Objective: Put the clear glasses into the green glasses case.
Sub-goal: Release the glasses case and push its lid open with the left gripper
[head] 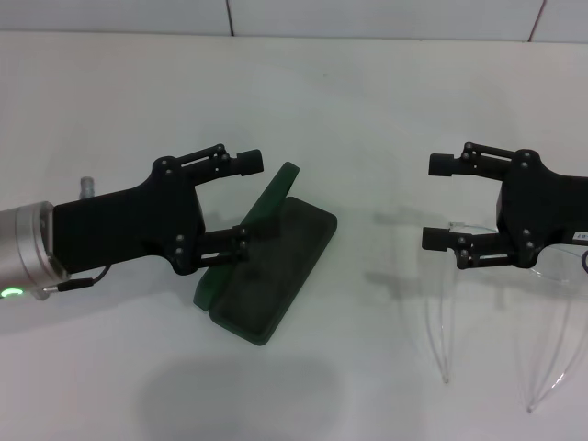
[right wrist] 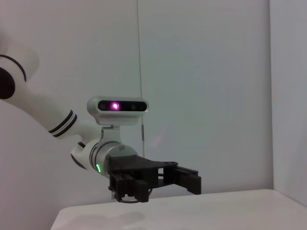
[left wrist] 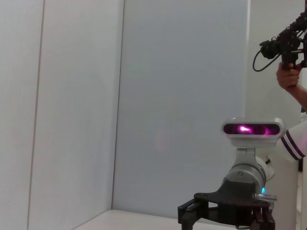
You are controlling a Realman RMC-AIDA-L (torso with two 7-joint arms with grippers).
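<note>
**Between two spread grippers, an open case**

Over the table (head: 367, 92), the left gripper (head: 246, 204) hovers with fingers wide apart; the green glasses case (head: 276, 276) lies open just under and past its nearer fingertip. Opposite, the right gripper (head: 439, 202) is equally wide, with the clear glasses (head: 551, 276) under its body, arms trailing toward the robot.

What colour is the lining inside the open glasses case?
Dark, near-black green inside the green glasses case, best seen in the head view.
</note>
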